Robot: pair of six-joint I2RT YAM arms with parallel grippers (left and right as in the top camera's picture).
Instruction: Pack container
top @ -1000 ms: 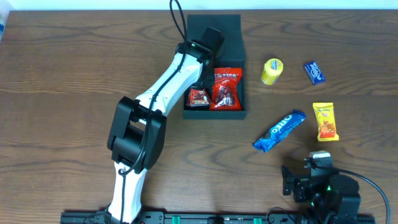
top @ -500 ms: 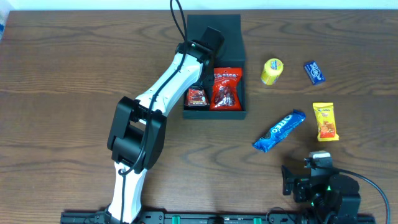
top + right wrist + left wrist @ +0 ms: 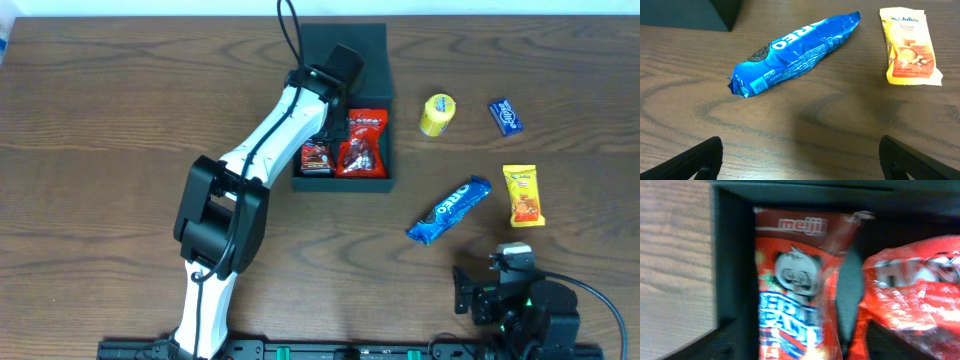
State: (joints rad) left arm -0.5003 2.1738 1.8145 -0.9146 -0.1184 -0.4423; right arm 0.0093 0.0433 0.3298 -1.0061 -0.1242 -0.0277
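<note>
The container point(image 3: 370, 60) lies on the table point(image 3: 120, 120) with its flap lid folded back flat on the side away from the arms' bases, and its open tray on the near side. Two snacks lie side by side inside the container: a red Meiji packet point(image 3: 795, 290) against its left wall and a crinkly red bag point(image 3: 362, 145) filling its right half.

The left arm point(image 3: 265, 140) reaches over the container's left wall, and the left tool point(image 3: 799, 344) hangs over the Meiji packet. In the left wrist view its dark fingers point(image 3: 705, 345) show at the bottom corners, spread wider than the packet, one outside the container's left wall and the other over the red bag; the jaws stand apart and grip nothing.

The other snacks lie on the table to the right of the container. A small yellow round pack point(image 3: 437, 115) sits just beside its right wall and a small blue bar point(image 3: 506, 116) lies farther out. A blue Oreo pack point(image 3: 449, 210) lies aslant off the container's near right corner, with a yellow Julie's packet point(image 3: 523, 195) beyond it.

The right tool point(image 3: 807, 162) rests low, well apart from the container and nearer than the Oreo pack. Its jaws are spread wide with only bare table between them.
</note>
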